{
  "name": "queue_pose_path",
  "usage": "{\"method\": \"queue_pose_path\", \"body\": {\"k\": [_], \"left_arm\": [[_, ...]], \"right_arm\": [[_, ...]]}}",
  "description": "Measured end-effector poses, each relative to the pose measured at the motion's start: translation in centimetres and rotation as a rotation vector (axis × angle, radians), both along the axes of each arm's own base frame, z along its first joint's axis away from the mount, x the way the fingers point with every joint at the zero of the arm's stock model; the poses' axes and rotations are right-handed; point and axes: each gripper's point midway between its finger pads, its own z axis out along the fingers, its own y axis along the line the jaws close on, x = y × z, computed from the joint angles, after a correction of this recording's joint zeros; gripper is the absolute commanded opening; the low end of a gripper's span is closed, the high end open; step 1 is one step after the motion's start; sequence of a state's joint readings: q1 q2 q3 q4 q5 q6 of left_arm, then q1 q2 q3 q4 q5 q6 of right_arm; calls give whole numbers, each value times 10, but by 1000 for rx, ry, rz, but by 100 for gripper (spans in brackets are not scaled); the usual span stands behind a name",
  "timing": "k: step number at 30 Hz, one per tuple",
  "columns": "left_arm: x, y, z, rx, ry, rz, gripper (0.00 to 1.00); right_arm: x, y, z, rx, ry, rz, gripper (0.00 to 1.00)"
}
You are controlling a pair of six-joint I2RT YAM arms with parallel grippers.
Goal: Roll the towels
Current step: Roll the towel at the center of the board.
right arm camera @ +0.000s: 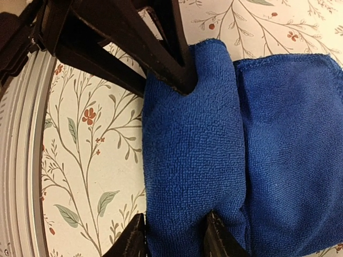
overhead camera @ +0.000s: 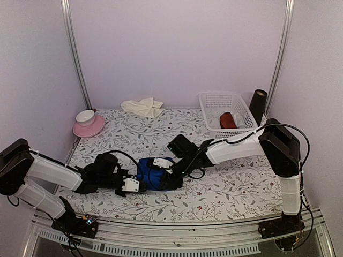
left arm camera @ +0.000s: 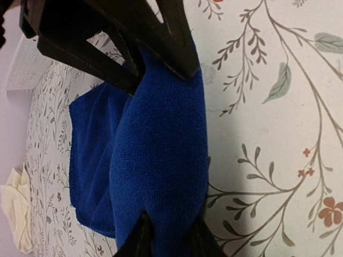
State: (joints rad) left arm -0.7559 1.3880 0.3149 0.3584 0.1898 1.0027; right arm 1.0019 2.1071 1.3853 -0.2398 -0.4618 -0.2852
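We take the basket point(overhead camera: 214, 101) as ref. The blue towel point(overhead camera: 155, 171) lies on the surface point(overhead camera: 225, 182) well to the near side of the basket, twd the arm bases, w/ both arms reaching in to meet over it. The left hand point(left arm camera: 166, 150) and right hand point(right arm camera: 179, 160) each pinch the same thick rolled fold of it, fingers fairly far apart because the bulge fills the gap. We judge they grip opposite ends so the roll turns evenly and doesn't skew; a flat unrolled part lies beside the fold in both wrist views, so the rolling looks partly done. The cream towel point(overhead camera: 142, 107) sits crumpled well to the left of the basket, at the back wall, apart from both hands, prob. untouched. A dark red roll point(overhead camera: 228, 120) rests inside the basket. Hard to tell: from above the arms cover most of the blue towel, so how many turns it has is unclear; wrist views cut off the fold's ends and the lower fingertips.
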Motion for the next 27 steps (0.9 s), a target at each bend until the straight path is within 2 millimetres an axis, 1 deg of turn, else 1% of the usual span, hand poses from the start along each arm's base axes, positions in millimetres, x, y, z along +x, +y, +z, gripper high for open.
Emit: {"method": "queue_pose_path", "body": {"k": [3, 6, 9, 13, 16, 20, 27], "left_arm": [[0, -1, 1, 7, 19, 2, 14], [-2, -3, 3, 21, 55, -6, 11], [-6, -5, 6, 32, 111, -17, 11], [-12, -8, 8, 50, 198, -33, 11], [-16, -7, 5, 65, 269, -38, 10], [-15, -7, 3, 70, 358, -38, 10], [-11, -6, 3, 48, 516, -32, 11]], "right_arm": [[2, 0, -1, -4, -13, -2, 49], [3, -1, 0, 2, -34, -2, 55], [1, -9, 5, 9, -63, -3, 61], [-4, -24, 18, 31, -126, -9, 67], [-11, -31, 29, 57, -194, -5, 69], [-21, -32, 37, 92, -298, 20, 70], [-55, -24, 28, 116, -427, 137, 70]]}}
